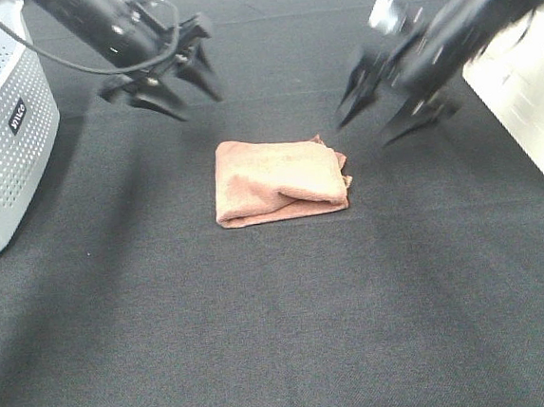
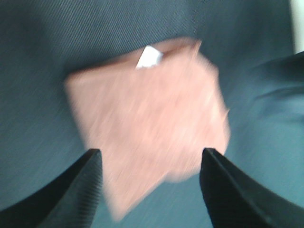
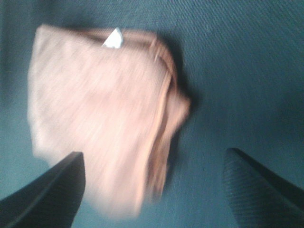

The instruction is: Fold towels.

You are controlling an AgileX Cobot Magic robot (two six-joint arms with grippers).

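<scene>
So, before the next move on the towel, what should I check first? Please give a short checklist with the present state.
1. Left gripper open: ok, jaws apart, holding nothing.
2. Right gripper open: ok, also empty.
3. Both grippers clear of the towel: ok, neither touches it.
4. Towel folded flat: not ok, its right edge looks bunched.
5. Towel clear of the grey basket and the white basket: ok.
6. Wrist views sharp: not ok, both are blurred.
</scene>
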